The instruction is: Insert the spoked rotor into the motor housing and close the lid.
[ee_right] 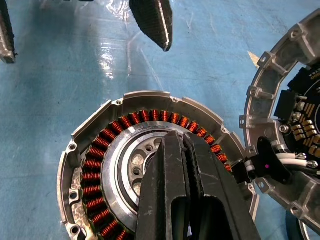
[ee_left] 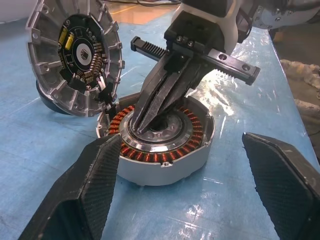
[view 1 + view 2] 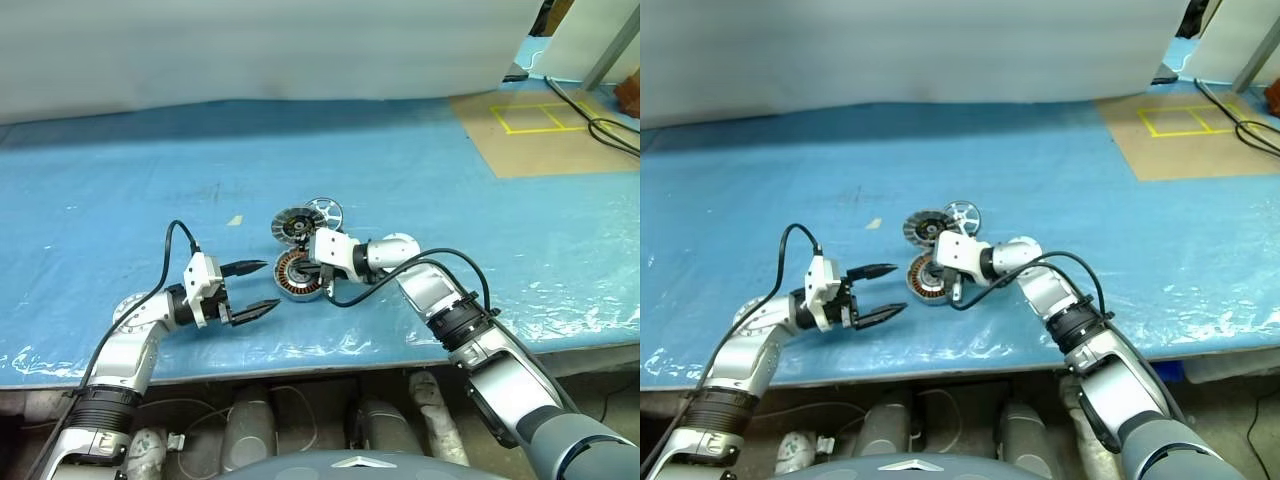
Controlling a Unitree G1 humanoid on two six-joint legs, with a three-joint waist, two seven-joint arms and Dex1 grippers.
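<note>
Spoked rotor (image 3: 324, 211): a thin silver wheel lying flat on the blue table (image 3: 120, 190), upper centre of the left eye view, just beyond the other parts. I judge it light, stiff and slick; the rim between 2 spokes, or the hub, looks the safest hold.
Left gripper (image 3: 249, 288): lower left of centre, jaws wide and empty, pointing at the housing from just beside it.
Motor housing (image 3: 296, 275): centre of frame, open face up, copper coils ringing a silver core. Likely heavy and rigid, but the windings look easy to scrape; handle by the outer wall.
Lid (image 3: 292, 224): propped on edge, touching the housing's far rim, circuit side showing. Wires run from it, so grip its rim.
Right gripper (image 2: 142, 120): jaws pressed together, holding nothing, tips down on the housing's core.
</note>
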